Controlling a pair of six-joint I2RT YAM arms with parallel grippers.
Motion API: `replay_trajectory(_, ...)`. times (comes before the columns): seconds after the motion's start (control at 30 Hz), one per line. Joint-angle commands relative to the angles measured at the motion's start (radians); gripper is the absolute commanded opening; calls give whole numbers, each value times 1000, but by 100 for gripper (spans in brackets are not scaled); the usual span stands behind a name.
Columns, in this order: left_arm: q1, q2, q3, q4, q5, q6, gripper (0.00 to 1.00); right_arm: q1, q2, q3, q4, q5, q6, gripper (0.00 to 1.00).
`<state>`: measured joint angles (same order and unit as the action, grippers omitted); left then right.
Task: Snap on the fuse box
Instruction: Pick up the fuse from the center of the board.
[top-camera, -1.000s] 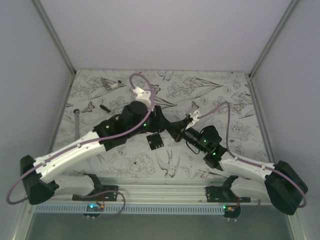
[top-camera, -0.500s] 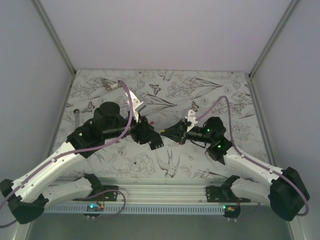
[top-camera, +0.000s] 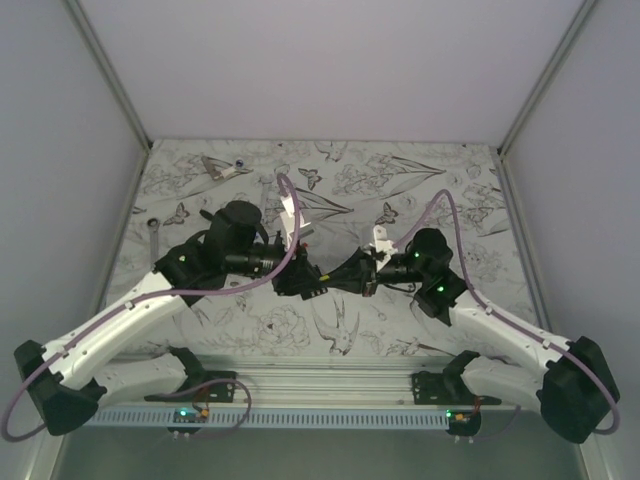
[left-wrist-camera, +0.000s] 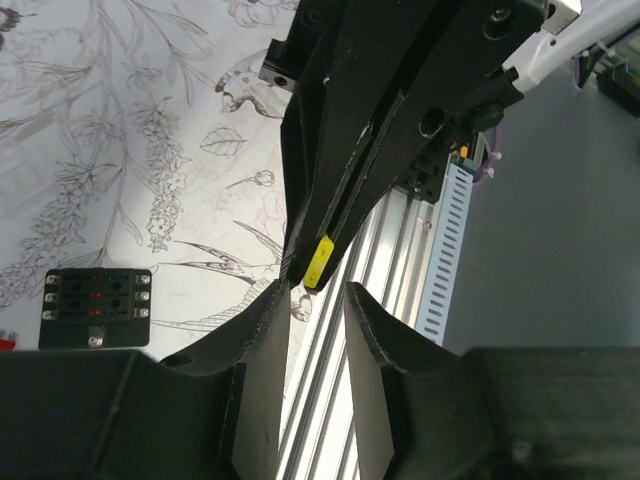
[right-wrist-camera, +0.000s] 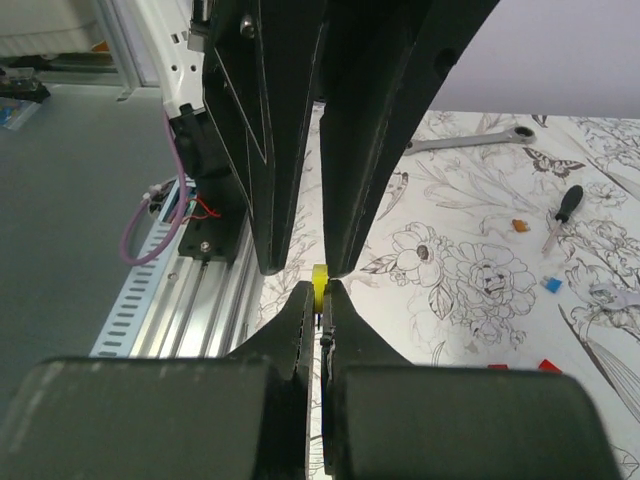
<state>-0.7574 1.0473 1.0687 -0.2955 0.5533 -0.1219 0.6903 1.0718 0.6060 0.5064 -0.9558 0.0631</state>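
The fuse box (left-wrist-camera: 97, 307), a flat black block with red fuses in its slots, lies on the patterned table below my left gripper. In the top view it is mostly hidden under the two grippers. My right gripper (right-wrist-camera: 320, 290) is shut on a small yellow fuse (right-wrist-camera: 319, 277) that sticks out past its tips. My left gripper (left-wrist-camera: 316, 292) faces it tip to tip and is open. Its fingers (right-wrist-camera: 268, 150) stand on either side of the yellow fuse (left-wrist-camera: 317, 262), just short of it. Both grippers meet near the table's middle (top-camera: 322, 282).
A wrench (right-wrist-camera: 470, 140), a small screwdriver (right-wrist-camera: 562, 212) and loose orange (right-wrist-camera: 518, 225), blue (right-wrist-camera: 548, 285) and red (right-wrist-camera: 548, 365) fuses lie on the table. The wrench (top-camera: 153, 245) lies at the far left. The aluminium rail (left-wrist-camera: 340, 400) runs along the near edge.
My left arm has swung in from the back to face the right gripper, and its jaws have narrowed. The right gripper turned toward it, still holding the yellow fuse.
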Motion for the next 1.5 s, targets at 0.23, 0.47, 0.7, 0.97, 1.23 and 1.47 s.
replay_trajectory(0.23,-14,23,36,-13,67,64,22,-7,47,54,-25,-27,21,0)
replay_trajectory(0.47,-26,45,43,-13,49,76,21,-7,70,65,-22,-26,47,0)
replay_trajectory(0.7,-36,50,54,-16,-2,87,29,-6,99,83,-61,-27,48,0)
replay_trajectory(0.97,-36,70,84,-91,-48,125,31,-6,113,105,-123,-29,23,0)
replay_trajectory(1.23,-36,59,108,-135,-134,151,32,-5,122,117,-164,-46,4,0)
replay_trajectory(1.47,-36,58,105,-162,-112,154,32,-6,124,122,-163,-41,12,0)
